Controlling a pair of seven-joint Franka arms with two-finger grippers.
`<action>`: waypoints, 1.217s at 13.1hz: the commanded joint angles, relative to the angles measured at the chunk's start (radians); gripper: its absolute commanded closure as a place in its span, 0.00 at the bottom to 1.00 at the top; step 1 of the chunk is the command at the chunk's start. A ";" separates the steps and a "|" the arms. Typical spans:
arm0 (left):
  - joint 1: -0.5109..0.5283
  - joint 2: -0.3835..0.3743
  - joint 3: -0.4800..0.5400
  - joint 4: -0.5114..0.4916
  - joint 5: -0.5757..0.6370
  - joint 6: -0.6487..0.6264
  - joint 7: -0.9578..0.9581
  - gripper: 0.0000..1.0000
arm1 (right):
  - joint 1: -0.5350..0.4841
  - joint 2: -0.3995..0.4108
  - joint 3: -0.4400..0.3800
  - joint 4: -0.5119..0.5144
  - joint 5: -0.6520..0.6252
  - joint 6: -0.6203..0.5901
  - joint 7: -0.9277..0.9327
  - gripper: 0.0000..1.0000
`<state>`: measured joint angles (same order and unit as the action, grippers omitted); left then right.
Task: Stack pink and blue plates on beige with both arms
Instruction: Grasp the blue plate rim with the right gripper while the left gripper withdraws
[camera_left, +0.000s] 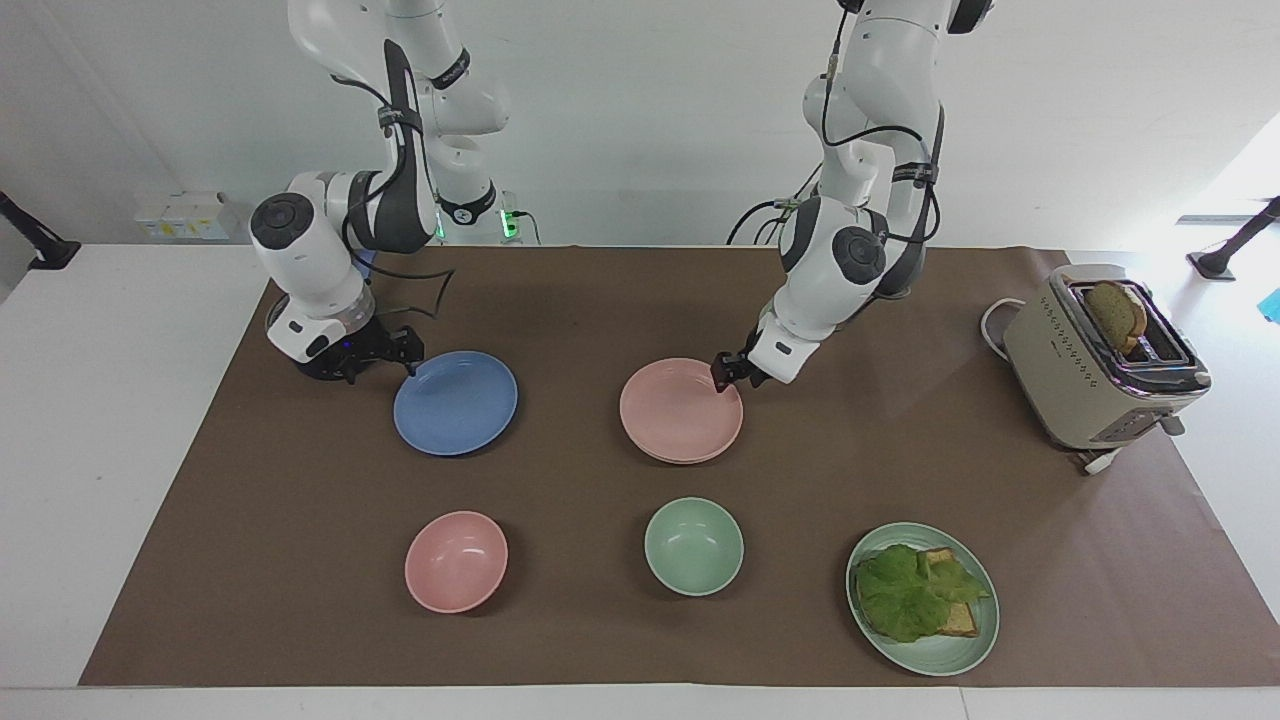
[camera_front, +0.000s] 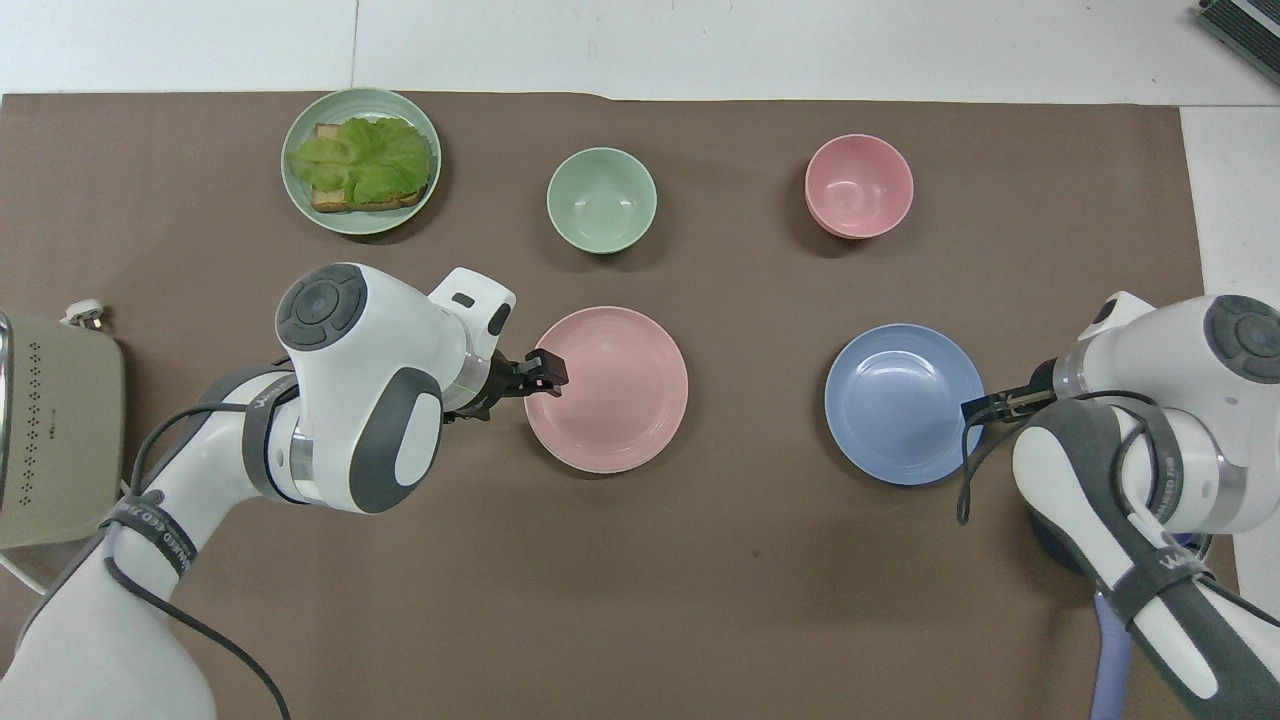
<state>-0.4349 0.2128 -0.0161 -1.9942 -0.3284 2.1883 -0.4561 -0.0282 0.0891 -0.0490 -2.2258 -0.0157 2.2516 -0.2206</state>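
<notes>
The pink plate (camera_left: 681, 412) (camera_front: 607, 390) lies flat on the beige plate (camera_left: 694, 461), of which only a thin rim shows beneath it. My left gripper (camera_left: 722, 376) (camera_front: 547, 366) is open at the pink plate's rim, on the side toward the left arm's end of the table. The blue plate (camera_left: 455, 403) (camera_front: 903, 404) lies on the brown mat toward the right arm's end. My right gripper (camera_left: 405, 356) (camera_front: 985, 408) hangs open and low at the blue plate's edge nearest the right arm, holding nothing.
A dark pot (camera_left: 322, 366) stands beside the right gripper, its blue handle (camera_front: 1110, 650) pointing toward the robots. Farther from the robots sit a pink bowl (camera_left: 456, 561), a green bowl (camera_left: 693, 547) and a green plate (camera_left: 965, 650) with a lettuce sandwich. A toaster (camera_left: 1100, 360) stands at the left arm's end.
</notes>
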 joint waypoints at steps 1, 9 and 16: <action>0.072 -0.027 0.019 0.125 0.150 -0.205 0.010 0.00 | -0.012 0.047 0.006 -0.011 0.025 0.058 -0.037 0.00; 0.390 -0.119 0.024 0.408 0.258 -0.585 0.365 0.00 | 0.001 0.073 0.006 -0.002 0.060 0.069 -0.003 1.00; 0.406 -0.191 0.019 0.474 0.318 -0.651 0.416 0.00 | -0.001 0.022 0.008 0.100 0.060 -0.121 -0.016 1.00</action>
<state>-0.0325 0.0577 0.0099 -1.5233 -0.0292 1.5663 -0.0529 -0.0198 0.1554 -0.0459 -2.1480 0.0351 2.1967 -0.2199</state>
